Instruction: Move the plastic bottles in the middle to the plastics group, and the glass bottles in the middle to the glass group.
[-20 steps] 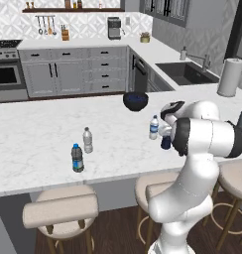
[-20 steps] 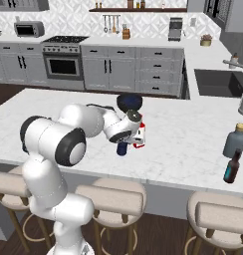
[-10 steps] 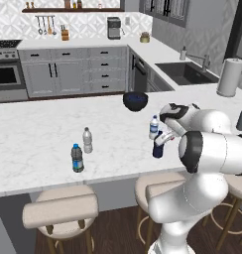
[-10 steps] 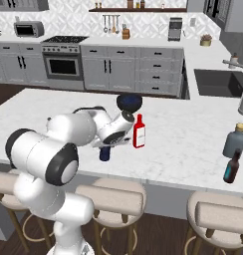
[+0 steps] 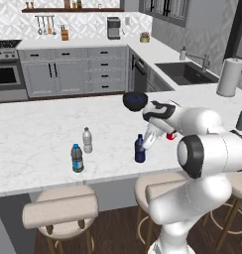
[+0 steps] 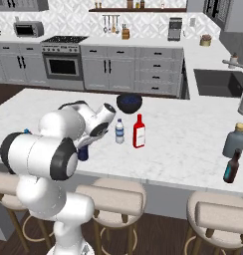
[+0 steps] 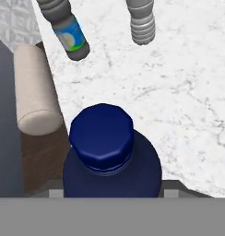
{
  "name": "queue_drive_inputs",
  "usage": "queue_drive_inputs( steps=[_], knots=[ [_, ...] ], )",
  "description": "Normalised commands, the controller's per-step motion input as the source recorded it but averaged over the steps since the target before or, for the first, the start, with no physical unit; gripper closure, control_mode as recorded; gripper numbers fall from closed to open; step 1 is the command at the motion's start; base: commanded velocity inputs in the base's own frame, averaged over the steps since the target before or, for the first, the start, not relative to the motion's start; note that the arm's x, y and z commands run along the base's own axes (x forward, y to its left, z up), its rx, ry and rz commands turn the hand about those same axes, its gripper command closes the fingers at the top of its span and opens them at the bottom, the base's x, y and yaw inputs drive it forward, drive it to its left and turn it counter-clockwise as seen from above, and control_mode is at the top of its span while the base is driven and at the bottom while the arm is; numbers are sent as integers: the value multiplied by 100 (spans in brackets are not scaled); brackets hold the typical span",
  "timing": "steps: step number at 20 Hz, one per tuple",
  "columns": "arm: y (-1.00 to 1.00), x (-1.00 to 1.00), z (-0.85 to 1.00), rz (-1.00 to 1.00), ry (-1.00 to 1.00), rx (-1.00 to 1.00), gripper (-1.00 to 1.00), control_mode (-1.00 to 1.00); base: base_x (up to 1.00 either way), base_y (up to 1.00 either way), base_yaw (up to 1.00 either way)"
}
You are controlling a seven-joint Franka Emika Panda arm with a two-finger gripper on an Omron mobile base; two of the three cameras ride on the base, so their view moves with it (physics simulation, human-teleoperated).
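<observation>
1. The two-finger gripper (image 5: 146, 141) appears pinched on the upper part of a squat dark blue bottle with a faceted blue cap (image 5: 139, 150). The fingertips themselves are hidden, so I judge the hold from how closely the hand sits on it.
2. This bottle is close to the front edge of the white marble counter (image 5: 38, 124), with a padded beige stool (image 7: 33, 87) just beyond the edge.
3. The plastics group lies at nine o'clock from it in the left base view: a clear bottle with grey cap and pale grey label (image 5: 87, 140) and a blue-capped bottle with blue and green label (image 5: 77, 158).
4. To do this step well, carry the bottle upright and level towards nine o'clock, away from the edge.
5. Set it down just beside the pair without touching either, since light bottles tip easily.
6. Release only once the base rests flat.
7. The small clear water bottle with blue label band (image 6: 119, 131) waits mid-counter. A red glass bottle (image 6: 139, 131) stands just beside it at three o'clock, and a dark round bowl (image 6: 129, 103) sits at twelve.
</observation>
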Motion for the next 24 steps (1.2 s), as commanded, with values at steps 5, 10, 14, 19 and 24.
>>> queue_drive_inputs(
  steps=[5, 10, 14, 19, 24],
  knots=[
    [88, 6, 0, 32, -6, 2, 100, -100, 0, 0, 0],
    [65, 25, 0, 28, -11, 14, 100, -100, 0, 0, 0],
    [54, 13, 0, 24, -21, 17, 100, -100, 0, 0, 0],
    [46, 9, -5, 18, -17, 14, 100, -100, 0, 0, 0],
    [25, 25, -13, 14, -8, 1, 100, -100, 0, 0, 0]
  ],
)
